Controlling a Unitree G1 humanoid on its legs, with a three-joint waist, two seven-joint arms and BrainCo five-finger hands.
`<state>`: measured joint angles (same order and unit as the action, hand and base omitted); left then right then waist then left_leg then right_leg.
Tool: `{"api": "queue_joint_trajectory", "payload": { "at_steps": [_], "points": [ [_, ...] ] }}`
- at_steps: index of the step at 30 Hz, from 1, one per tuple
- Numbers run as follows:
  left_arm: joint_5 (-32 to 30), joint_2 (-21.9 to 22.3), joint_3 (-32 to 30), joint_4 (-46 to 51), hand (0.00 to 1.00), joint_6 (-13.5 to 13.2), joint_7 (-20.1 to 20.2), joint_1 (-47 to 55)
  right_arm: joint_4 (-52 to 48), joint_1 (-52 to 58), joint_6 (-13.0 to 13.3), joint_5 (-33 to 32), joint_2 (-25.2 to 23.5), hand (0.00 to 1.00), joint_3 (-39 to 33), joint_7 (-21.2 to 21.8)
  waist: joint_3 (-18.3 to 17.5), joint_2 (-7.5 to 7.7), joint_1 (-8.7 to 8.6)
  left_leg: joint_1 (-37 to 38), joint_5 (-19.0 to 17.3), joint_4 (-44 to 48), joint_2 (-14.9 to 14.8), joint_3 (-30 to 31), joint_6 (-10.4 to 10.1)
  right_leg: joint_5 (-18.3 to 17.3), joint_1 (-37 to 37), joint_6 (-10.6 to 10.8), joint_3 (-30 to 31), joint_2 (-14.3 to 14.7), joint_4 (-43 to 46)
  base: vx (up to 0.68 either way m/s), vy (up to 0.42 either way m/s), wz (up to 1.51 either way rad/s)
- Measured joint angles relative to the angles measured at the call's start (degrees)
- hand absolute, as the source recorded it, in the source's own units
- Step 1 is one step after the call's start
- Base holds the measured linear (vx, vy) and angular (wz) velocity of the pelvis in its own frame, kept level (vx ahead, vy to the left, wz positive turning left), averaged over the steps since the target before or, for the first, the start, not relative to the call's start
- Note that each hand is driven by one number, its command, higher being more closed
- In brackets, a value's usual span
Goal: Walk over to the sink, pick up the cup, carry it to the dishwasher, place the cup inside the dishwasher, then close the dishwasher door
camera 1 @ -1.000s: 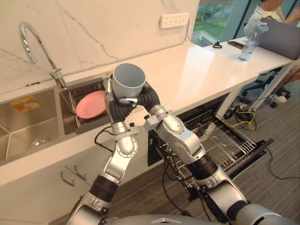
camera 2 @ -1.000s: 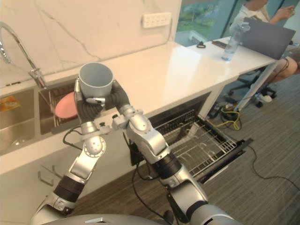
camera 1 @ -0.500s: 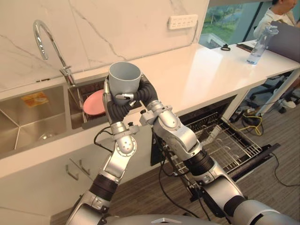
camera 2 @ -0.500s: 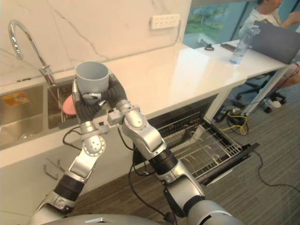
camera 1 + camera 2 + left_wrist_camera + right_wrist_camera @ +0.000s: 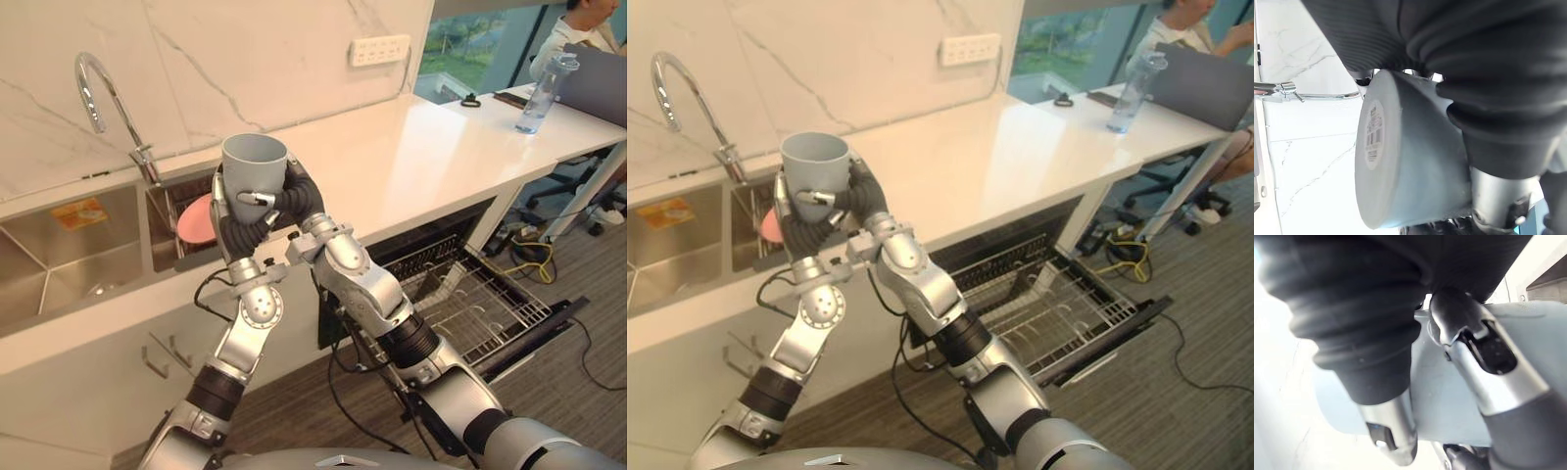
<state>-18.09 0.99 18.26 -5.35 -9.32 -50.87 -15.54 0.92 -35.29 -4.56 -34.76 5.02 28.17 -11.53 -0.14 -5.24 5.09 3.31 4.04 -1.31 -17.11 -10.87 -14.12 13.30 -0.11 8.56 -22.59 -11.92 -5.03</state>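
Got the cup (image 5: pixel 254 176) clamped between both hands: left hand (image 5: pixel 233 233) wrapped round one side, right hand (image 5: pixel 300 202) curled round the other. Mouth up, long axis vertical. What the next move turns on is that the open dishwasher (image 5: pixel 460 294) is off to my right and well below, door dropped flat and rack pulled out. So the cup sits up and left of the dishwasher, and my right arm looks like the nearer one for lowering it in.

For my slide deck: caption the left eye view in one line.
Left hand and right hand together hold a grey cup upright, sink to the left, open dishwasher to the right.
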Motion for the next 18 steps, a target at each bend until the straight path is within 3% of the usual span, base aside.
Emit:
{"api": "queue_joint_trajectory", "payload": {
  "at_steps": [3,5,8,9,11,18],
  "points": [
    [-0.1,-0.5,-1.8,4.3,1.00,0.2,2.5,1.1,0.1,0.0,2.4,-5.8,-0.5,1.00,0.4,0.1,-0.1,-0.09,0.31,0.0,0.0,0.0,0.0,0.1,0.0,-0.1,0.1,-0.2,-0.2,0.0,0.0,0.00,0.000,0.00],
    [0.3,-2.4,-5.1,13.4,1.00,1.1,9.9,3.2,-0.5,0.0,6.1,-10.7,-3.5,1.00,0.6,0.2,-0.4,-0.58,0.77,-0.1,0.0,0.1,0.0,0.3,0.0,-0.2,0.2,-0.1,-0.4,0.0,0.1,0.02,0.002,0.04],
    [4.5,-5.8,-7.7,21.0,1.00,1.9,17.4,4.0,-0.8,0.1,9.2,-15.7,-7.5,1.00,0.7,0.2,-0.6,-1.34,1.43,-0.2,-0.2,0.2,0.0,1.3,-0.1,-0.6,1.0,-0.1,-1.3,-0.1,0.0,0.02,0.001,0.18],
    [7.0,-6.9,-8.6,23.0,0.00,1.9,19.6,4.1,-1.4,0.6,10.5,-17.4,-8.8,1.00,0.9,0.2,-0.7,-1.53,2.05,-0.1,-0.3,0.2,0.0,1.7,-0.1,-1.0,1.6,-0.1,-1.8,-0.1,0.0,0.01,0.003,0.20],
    [10.7,-7.3,-9.4,25.9,0.00,1.4,22.0,4.5,-2.7,2.4,12.7,-20.1,-10.7,1.00,1.6,0.7,-0.7,-1.62,3.06,0.1,-0.7,0.2,0.0,1.7,0.2,-1.4,2.0,0.3,-2.1,-0.2,0.0,0.00,0.003,0.07],
    [16.7,-7.0,-11.5,27.5,0.00,-3.5,28.8,6.3,-2.7,9.7,18.4,-30.3,-12.2,1.00,5.0,4.3,-1.0,-2.19,2.81,0.2,-1.0,0.2,0.1,1.4,0.2,-1.7,1.8,0.4,-2.2,-0.3,0.0,0.01,0.002,-0.01]
  ]
}}
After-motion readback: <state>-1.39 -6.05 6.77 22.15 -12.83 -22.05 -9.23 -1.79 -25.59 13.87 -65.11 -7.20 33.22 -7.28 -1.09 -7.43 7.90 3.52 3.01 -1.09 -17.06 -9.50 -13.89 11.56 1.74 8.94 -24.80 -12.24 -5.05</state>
